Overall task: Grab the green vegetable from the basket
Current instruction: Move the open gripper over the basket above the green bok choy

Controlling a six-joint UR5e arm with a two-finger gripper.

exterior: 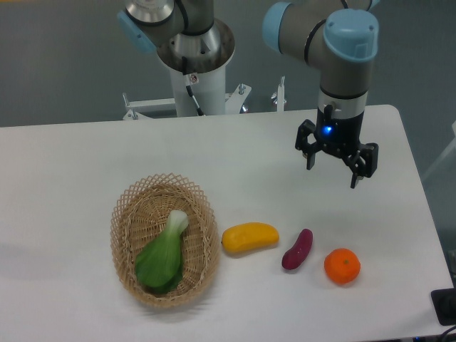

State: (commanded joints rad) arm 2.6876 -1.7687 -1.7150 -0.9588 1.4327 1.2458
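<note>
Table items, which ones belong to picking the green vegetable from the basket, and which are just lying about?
Job:
green vegetable
basket
gripper, open, empty

Lying about:
yellow fruit
purple vegetable
orange

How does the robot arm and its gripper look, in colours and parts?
The arm is grey metal tubing with light blue joint caps. Its wrist is grey and cylindrical. The gripper is black, with two dark fingers and a small blue light on its body.
</note>
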